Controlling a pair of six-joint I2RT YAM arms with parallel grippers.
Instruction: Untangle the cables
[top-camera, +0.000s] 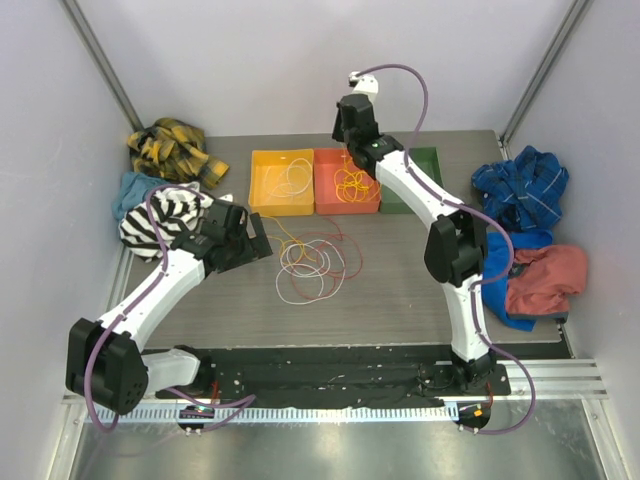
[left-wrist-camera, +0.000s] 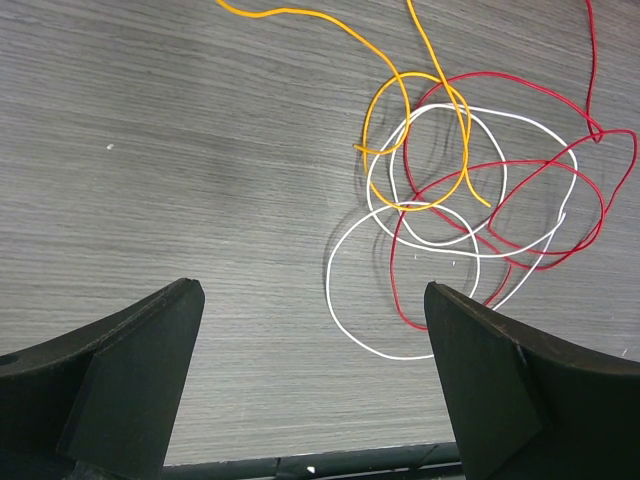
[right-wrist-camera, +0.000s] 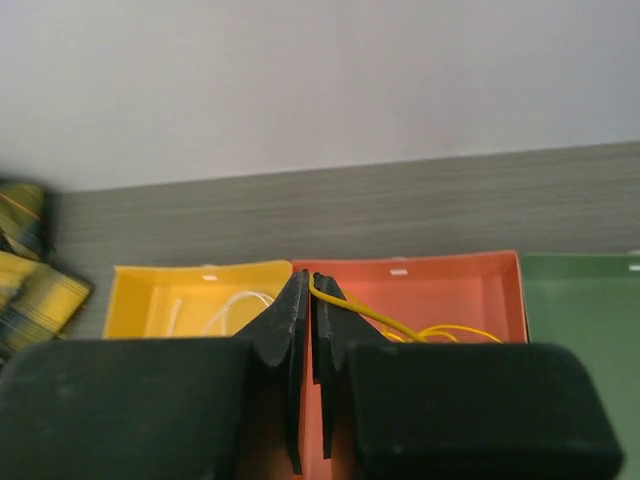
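A tangle of white, red and yellow-orange cables (top-camera: 312, 262) lies in loose loops on the table's middle; it also shows in the left wrist view (left-wrist-camera: 470, 200). My left gripper (top-camera: 262, 240) is open and empty, just left of the tangle, with part of a white cable loop showing between its fingers (left-wrist-camera: 130, 370). My right gripper (top-camera: 345, 135) is shut on a yellow cable (right-wrist-camera: 370, 315) above the orange bin (top-camera: 345, 182), where yellow cable loops (top-camera: 352, 183) lie. A white cable (top-camera: 292, 180) lies in the yellow bin (top-camera: 281, 183).
A green bin (top-camera: 420, 165) stands right of the orange one. Cloth piles lie at the left (top-camera: 165, 215), back left (top-camera: 175, 148) and right (top-camera: 525, 230). The back wall rises behind the bins.
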